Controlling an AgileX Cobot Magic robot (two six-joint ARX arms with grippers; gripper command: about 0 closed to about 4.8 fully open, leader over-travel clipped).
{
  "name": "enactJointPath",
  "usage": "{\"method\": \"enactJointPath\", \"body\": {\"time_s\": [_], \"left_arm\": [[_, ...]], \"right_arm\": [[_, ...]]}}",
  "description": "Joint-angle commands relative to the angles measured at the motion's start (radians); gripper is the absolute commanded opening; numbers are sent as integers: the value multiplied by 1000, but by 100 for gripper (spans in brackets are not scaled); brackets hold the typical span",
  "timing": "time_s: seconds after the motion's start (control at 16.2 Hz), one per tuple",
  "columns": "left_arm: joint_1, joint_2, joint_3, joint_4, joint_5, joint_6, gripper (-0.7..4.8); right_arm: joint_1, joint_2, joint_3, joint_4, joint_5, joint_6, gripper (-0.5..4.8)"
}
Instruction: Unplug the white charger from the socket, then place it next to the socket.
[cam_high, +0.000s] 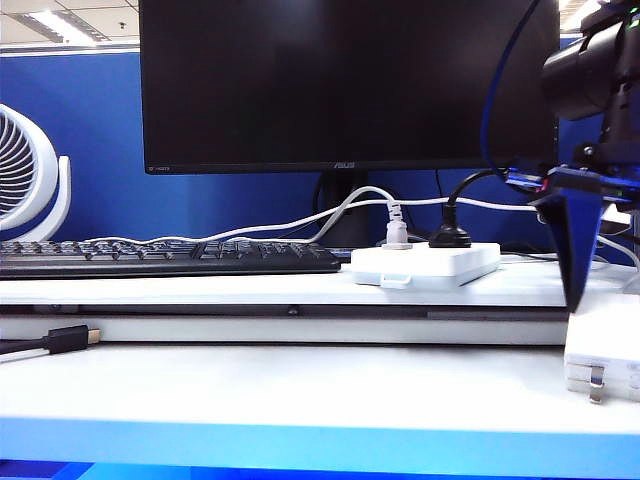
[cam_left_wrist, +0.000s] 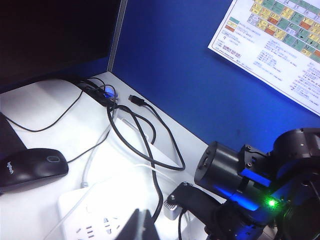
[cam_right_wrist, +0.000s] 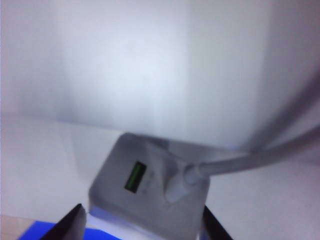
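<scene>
**Charger out of the socket, my right fingers on either side of it**

My right gripper (cam_right_wrist: 142, 227) has its fingers (cam_right_wrist: 70, 225) spread wide, one dark tip on each side of the white charger (cam_right_wrist: 150, 185). They straddle it. I cannot tell whether either tip touches its sides. The charger shows against the pale counter (cam_high: 300, 390) with its green-lit port facing my wrist camera, and its thin white cable (cam_right_wrist: 250, 160) runs off to one side.

From the exterior view, the charger is at the front right of the counter with its metal prongs showing. It is out of the socket (cam_high: 425, 265) and some way in front and to the right of it. A small white plug (cam_high: 397, 235) and a black round plug (cam_high: 450, 238) are seated in the socket.

I judge the unplugging done and the placing in hand. If this spot counts as beside the socket, the next move is to make sure it is down and free of my fingers, then a straight lift that clears the cable. If not, I must carry it nearer.

My left gripper (cam_left_wrist: 137, 227) shows only a dark tip over the socket. It is shut.
</scene>
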Motion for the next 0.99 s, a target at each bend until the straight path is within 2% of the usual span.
{"method": "enactJointPath", "body": {"time_s": [0.06, 0.86, 0.99], "left_arm": [[0, -6, 5, 18, 5, 3, -5], [0, -6, 5, 42, 5, 3, -5], [0, -6, 5, 42, 5, 3, -5]], "right_arm": [[5, 0, 1, 37, 2, 20, 293], [7, 47, -30, 51, 2, 23, 292], [7, 47, -30, 51, 2, 26, 222]]}}
